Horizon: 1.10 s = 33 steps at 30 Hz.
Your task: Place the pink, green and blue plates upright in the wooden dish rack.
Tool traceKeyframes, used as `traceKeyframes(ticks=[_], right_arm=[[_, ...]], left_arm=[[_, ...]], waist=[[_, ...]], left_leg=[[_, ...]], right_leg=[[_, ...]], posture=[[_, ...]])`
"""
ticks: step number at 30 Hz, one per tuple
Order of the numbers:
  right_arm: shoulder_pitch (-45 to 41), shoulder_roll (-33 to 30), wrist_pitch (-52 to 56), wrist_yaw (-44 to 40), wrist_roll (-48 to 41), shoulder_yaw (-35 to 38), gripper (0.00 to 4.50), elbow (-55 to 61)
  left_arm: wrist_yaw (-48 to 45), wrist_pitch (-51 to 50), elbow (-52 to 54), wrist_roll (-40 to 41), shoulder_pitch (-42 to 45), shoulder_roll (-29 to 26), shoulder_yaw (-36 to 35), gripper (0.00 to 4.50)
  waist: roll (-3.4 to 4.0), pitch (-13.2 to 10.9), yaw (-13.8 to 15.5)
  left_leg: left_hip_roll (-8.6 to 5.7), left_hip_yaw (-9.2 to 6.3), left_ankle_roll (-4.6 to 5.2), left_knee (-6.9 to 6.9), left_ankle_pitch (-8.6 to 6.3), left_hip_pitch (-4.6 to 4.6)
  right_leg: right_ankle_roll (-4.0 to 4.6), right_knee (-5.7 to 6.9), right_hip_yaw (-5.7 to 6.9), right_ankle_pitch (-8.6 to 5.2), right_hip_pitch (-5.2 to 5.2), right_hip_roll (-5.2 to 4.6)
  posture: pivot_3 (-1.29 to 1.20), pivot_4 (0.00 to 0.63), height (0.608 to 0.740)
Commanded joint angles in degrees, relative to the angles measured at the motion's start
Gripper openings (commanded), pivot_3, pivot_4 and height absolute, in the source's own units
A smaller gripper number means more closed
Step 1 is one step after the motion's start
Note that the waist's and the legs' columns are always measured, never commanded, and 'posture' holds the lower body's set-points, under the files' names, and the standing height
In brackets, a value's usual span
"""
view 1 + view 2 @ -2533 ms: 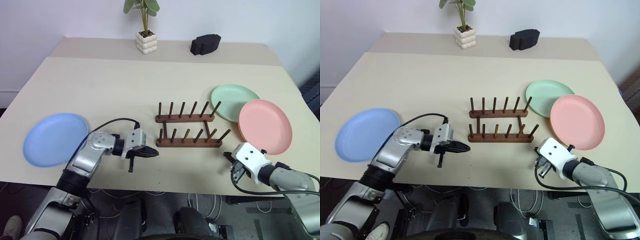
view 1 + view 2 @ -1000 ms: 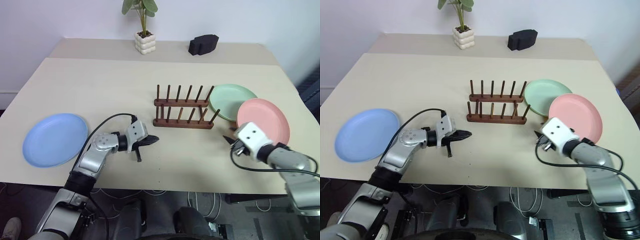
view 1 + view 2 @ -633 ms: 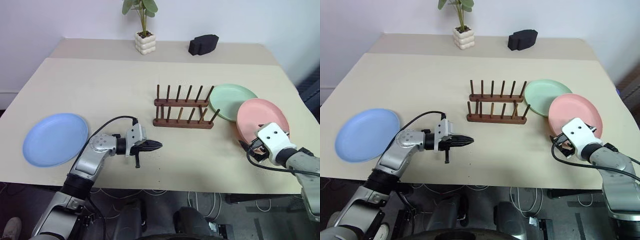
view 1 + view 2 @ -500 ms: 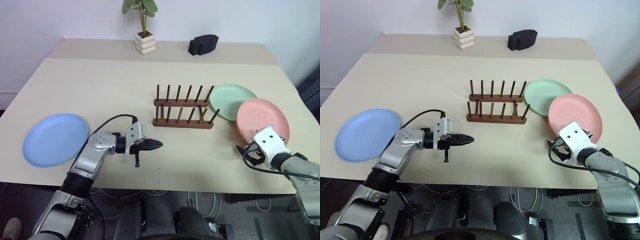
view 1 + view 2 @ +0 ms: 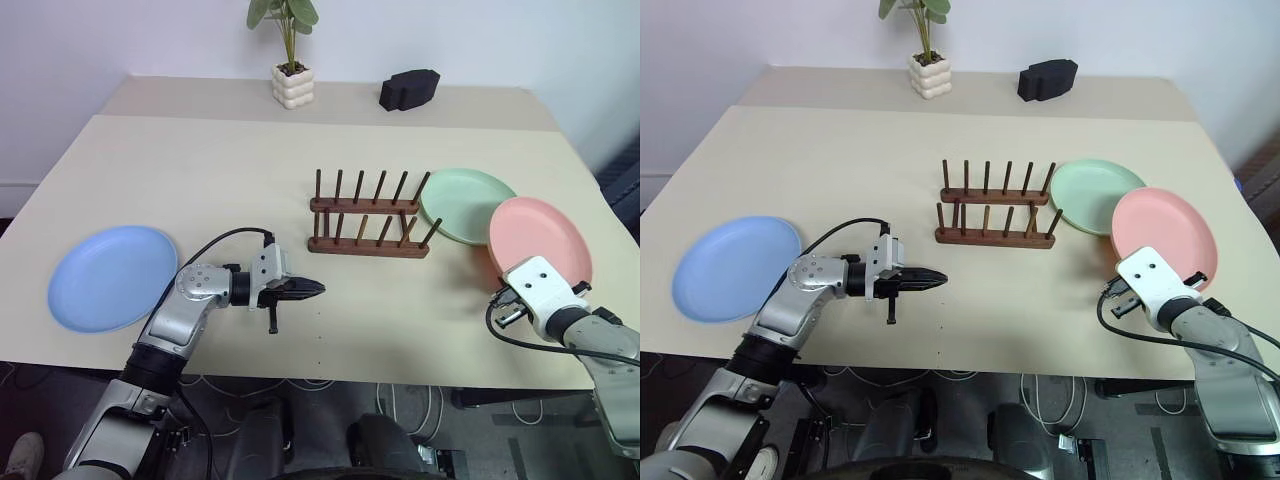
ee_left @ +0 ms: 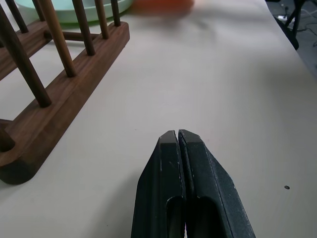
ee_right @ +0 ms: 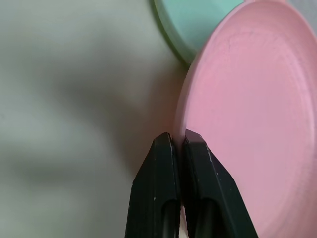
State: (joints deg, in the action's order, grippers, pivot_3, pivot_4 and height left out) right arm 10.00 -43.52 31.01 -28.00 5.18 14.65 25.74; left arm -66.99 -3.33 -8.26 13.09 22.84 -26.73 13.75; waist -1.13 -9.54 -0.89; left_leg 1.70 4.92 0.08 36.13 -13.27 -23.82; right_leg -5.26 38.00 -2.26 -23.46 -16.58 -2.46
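Near the table's right edge, right gripper [image 7: 179, 140] with black fingers pressed together at the rim of the pink plate [image 5: 1163, 236]; whether the rim is pinched between them cannot be told. Pink plate at a tilt by that edge, overlapping the green plate [image 5: 1095, 193] just beyond it. At the front middle, left gripper [image 6: 178, 136] with fingers together on nothing, tips pointing toward the right edge, low over bare tabletop. Just beyond it, mid-table, the wooden dish rack [image 5: 367, 227], pegs upright, no plate in it. Blue plate [image 5: 111, 276] flat near the front left corner. Beige table [image 5: 220, 170] matte; along its far edge a small potted plant [image 5: 291, 55] and a black object [image 5: 410, 88], white wall behind.
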Motion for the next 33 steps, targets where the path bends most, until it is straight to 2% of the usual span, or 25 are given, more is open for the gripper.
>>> traceKeyframes(ticks=[1,5,9,13,15,18,24,33], right_arm=[[-4.7,-2.7,1.0,0.8,0.8,6.0,0.07,6.3],[-15.8,-2.8,-2.5,-0.2,-4.3,7.4,0.07,10.3],[-27.5,3.7,2.1,-2.5,-18.2,4.5,0.07,16.0],[-32.3,8.3,8.0,-4.3,-31.4,4.9,0.07,17.1],[-33.4,8.9,9.9,-3.5,-34.4,5.4,0.07,16.5],[-34.7,12.8,14.0,-1.9,-46.6,8.6,0.07,14.4],[-32.5,13.1,19.0,-0.3,-56.9,10.0,0.07,10.6],[-31.7,11.5,17.0,-1.6,-58.5,7.9,0.07,4.1]], left_arm=[[-0.3,0.7,0.4,0.2,0.9,-0.1,-0.6,0.0],[-0.2,0.9,-0.5,-0.1,1.3,0.1,-0.6,0.0],[0.5,1.1,-1.2,-0.4,1.9,0.6,-0.6,0.0],[1.4,1.3,-1.2,-0.7,1.9,0.7,-0.8,0.0],[1.9,1.3,-1.1,-0.8,1.7,0.6,-0.9,0.0],[2.5,1.1,-0.4,-0.7,1.0,0.4,-1.2,0.0],[3.5,0.8,1.1,-0.7,-0.4,-0.3,-1.6,0.0],[3.9,0.4,2.4,-0.6,-1.5,-0.8,-2.1,0.0]], waist=[[0.1,-0.1,-0.3],[0.15,-0.1,-0.3],[0.14,-0.1,-0.2],[0.12,-0.1,0.4],[0.11,-0.1,0.3],[0.11,-0.1,0.0],[0.11,-0.1,-0.1],[0.11,-0.1,-0.1]], left_leg=[[0.0,0.0,0.0,0.0,0.0,0.0],[0.02,0.0,-0.02,-0.02,0.01,0.01],[0.04,-0.01,-0.03,-0.08,0.02,-0.03],[0.01,-0.05,-0.02,0.12,0.04,-0.57],[-0.07,-0.04,0.01,0.17,0.05,-0.7],[-0.13,-0.02,0.17,0.16,-0.01,-0.71],[-0.1,-0.05,0.23,0.07,0.03,-0.66],[-0.11,-0.04,0.24,0.07,0.03,-0.67]], right_leg=[[0.0,0.0,-0.01,0.0,-0.01,0.0],[0.0,0.07,-0.03,0.0,-0.07,0.03],[0.0,0.04,-0.02,0.0,-0.1,0.07],[-0.01,0.0,0.11,0.01,-0.41,-0.01],[-0.08,-0.01,0.12,0.04,-0.49,-0.12],[-0.12,-0.01,0.11,0.06,-0.52,-0.21],[-0.11,0.09,0.12,0.06,-0.59,-0.17],[-0.11,0.09,0.11,0.06,-0.62,-0.17]], posture=[[0.0,0.15,0.74],[0.0,0.15,0.74],[0.0,0.15,0.74],[0.0,0.15,0.74],[0.0,0.15,0.74],[0.0,0.15,0.74],[0.0,0.15,0.74],[0.0,0.15,0.74]])
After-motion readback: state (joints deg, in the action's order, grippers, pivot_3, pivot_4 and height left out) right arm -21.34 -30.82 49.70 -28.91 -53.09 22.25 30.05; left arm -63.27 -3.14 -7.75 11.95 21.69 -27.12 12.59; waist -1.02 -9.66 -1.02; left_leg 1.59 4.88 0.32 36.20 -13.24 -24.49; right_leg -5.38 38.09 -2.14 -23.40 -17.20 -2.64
